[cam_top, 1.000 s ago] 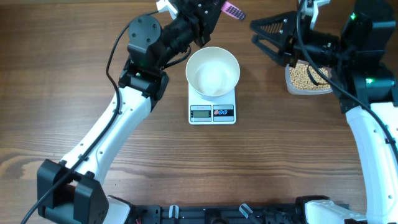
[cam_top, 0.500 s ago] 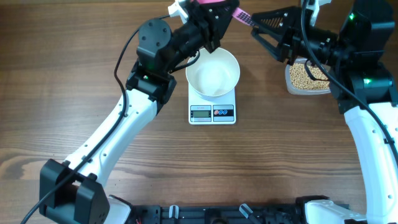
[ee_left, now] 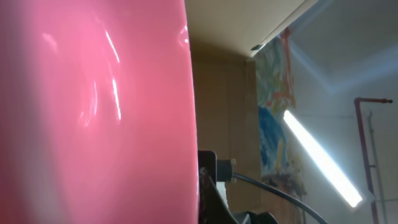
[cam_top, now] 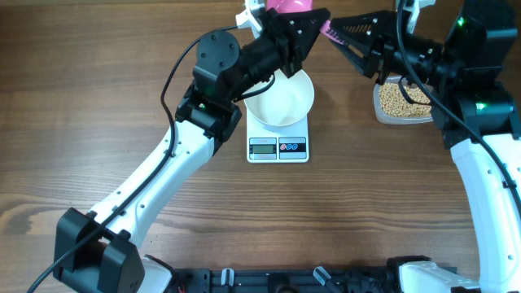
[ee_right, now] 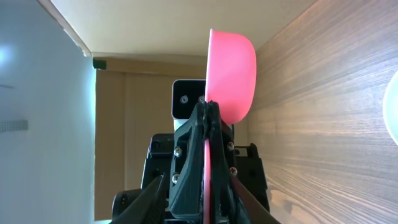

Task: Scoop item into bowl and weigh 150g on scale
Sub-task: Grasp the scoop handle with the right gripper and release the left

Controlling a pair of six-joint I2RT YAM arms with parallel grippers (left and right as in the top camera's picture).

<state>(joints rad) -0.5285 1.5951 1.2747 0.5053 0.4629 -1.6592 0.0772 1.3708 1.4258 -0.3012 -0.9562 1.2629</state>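
The white bowl (cam_top: 286,102) stands empty on the white scale (cam_top: 278,148) at mid-table. The tan beans (cam_top: 397,99) lie in a clear tub at the right. A pink scoop (cam_top: 286,5) (ee_right: 233,71) is held high at the table's far edge, above the bowl's rim, and my left gripper (cam_top: 308,24) (ee_right: 209,118) is shut on its handle. That scoop fills the left half of the left wrist view (ee_left: 93,112). My right gripper (cam_top: 335,32) (ee_right: 199,182) faces the left one, its jaws closed on the handle's end.
The clear tub (cam_top: 381,110) lies under the right arm. My left arm (cam_top: 187,155) crosses the table diagonally and overhangs the bowl's left side. Bare wooden tabletop (cam_top: 342,212) stretches in front of the scale.
My left arm has carried the scoop to the right, up to the right gripper. The right jaws have narrowed around the handle's end.
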